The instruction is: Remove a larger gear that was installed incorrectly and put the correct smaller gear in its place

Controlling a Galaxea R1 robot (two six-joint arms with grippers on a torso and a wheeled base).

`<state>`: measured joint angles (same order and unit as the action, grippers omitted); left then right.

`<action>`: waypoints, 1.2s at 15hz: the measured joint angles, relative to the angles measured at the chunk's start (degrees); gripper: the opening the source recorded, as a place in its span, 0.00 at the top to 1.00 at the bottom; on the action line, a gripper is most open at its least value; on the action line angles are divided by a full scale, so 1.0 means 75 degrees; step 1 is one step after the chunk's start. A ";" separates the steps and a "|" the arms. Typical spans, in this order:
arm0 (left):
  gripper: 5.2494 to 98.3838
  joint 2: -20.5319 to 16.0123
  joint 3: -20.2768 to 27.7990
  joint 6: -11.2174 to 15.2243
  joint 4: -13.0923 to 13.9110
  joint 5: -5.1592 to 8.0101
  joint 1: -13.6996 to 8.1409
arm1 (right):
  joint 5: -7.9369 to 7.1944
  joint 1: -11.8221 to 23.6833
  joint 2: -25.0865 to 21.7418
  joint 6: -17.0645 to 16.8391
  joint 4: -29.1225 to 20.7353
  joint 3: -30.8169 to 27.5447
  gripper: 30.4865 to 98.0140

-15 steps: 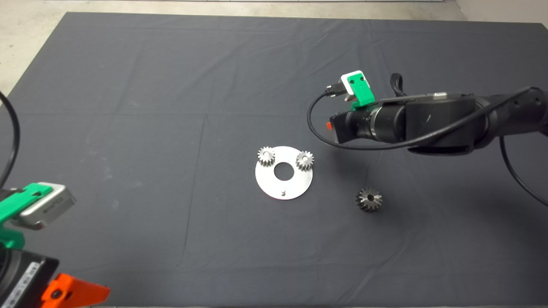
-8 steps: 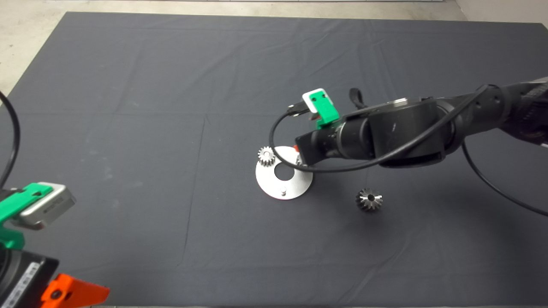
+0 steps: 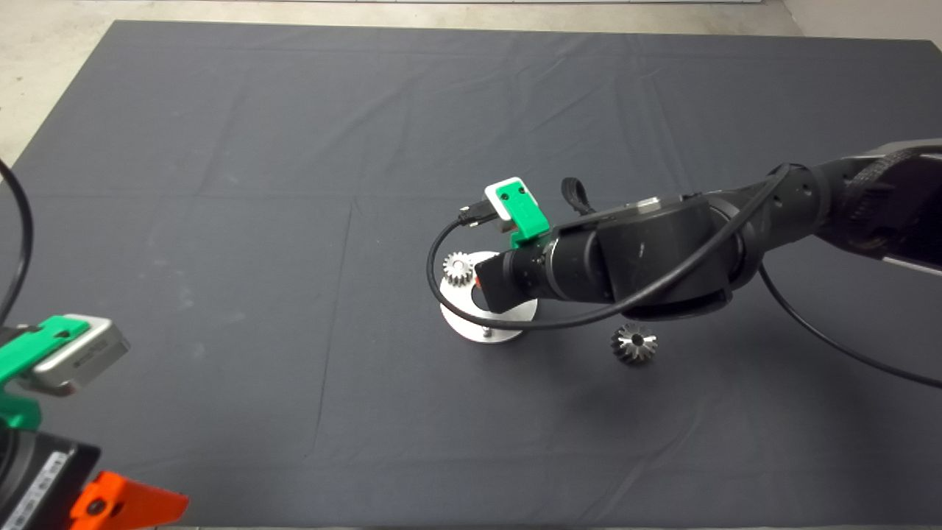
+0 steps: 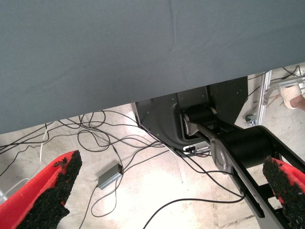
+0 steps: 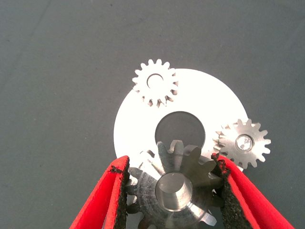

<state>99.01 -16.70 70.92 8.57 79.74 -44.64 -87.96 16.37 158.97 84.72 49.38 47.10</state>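
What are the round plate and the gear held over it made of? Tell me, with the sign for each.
The round plate: likely metal, a bright, smooth silvery face with glare. The smaller gear in the right gripper: likely steel, with a grey machined sheen and crisp teeth.

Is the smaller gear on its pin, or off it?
Off. The right gripper is shut on the smaller gear, holding it over the plate; the plate's free pin shows bare.
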 measured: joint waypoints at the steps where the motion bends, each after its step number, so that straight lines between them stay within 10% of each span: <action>1: 0.01 0.0003 0.0000 0.0000 0.0000 -0.0006 0.0000 | -0.0024 -0.0060 0.0042 0.0000 0.0000 0.0000 0.84; 18: 0.01 0.0021 0.0000 0.0013 0.0000 0.0000 0.0000 | -0.0029 -0.0635 0.0457 -0.1265 0.0096 0.0026 0.84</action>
<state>99.17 -16.70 71.02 8.57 79.74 -44.64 -88.17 11.61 162.40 75.24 50.10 47.30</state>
